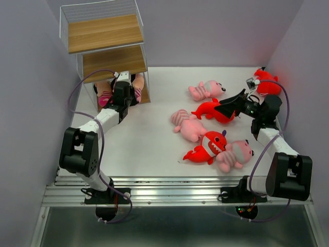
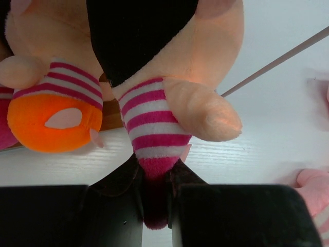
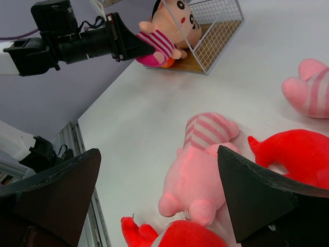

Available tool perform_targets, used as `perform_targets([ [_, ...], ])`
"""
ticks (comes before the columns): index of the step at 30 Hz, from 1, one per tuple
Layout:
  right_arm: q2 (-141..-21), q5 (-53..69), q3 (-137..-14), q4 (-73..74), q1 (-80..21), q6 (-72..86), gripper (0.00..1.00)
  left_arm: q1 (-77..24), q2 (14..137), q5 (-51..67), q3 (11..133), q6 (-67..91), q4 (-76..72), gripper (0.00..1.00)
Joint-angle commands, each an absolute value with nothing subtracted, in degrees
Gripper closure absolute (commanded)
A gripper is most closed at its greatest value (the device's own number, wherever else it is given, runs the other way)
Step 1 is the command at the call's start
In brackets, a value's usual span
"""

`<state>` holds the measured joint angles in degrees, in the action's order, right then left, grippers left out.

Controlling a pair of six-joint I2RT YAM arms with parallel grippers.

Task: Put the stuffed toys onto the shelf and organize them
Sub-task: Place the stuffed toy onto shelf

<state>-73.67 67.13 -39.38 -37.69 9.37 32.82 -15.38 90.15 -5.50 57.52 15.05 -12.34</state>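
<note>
The shelf stands at the far left. My left gripper reaches its bottom tier and is shut on the pink striped lower body of a black-haired doll, pinched between the jaws. A second doll with an orange base lies just left of it. My right gripper hangs open over a red shark, with a pink striped animal lying below, between its fingers. In the right wrist view the left gripper holds the doll at the shelf's wire corner.
More toys lie on the white table: a pink animal at the back, another at the front, a red shark beside it, and one more red shark at the far right by the wall. Purple walls close both sides.
</note>
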Motion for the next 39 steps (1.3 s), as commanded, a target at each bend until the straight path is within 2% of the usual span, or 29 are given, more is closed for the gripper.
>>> perform_targets([
  [1, -74.09, 68.38, -39.55, -40.52, 9.76, 33.13, 0.0, -15.38, 91.84, -5.27, 61.69, 13.71, -15.91, 1.0],
  [21, -74.88, 68.82, -39.64, -41.13, 10.28, 33.4, 0.0, -15.29, 99.14, -6.24, 67.76, 13.09, -19.25, 1.0],
  [27, -74.88, 68.82, -39.55, -41.31, 10.28, 33.49, 0.0, -15.29, 101.69, -7.56, 68.73, 13.53, -19.51, 0.95],
  [32, -74.97, 68.99, -39.55, -41.48, 10.81, 33.57, 0.0, -15.29, 103.36, -8.61, 69.26, 13.89, -19.95, 0.87],
  [39, -75.15, 69.08, -39.46, -41.84, 10.81, 33.92, 0.0, -15.21, 103.8, -9.22, 68.91, 14.41, -19.95, 0.84],
])
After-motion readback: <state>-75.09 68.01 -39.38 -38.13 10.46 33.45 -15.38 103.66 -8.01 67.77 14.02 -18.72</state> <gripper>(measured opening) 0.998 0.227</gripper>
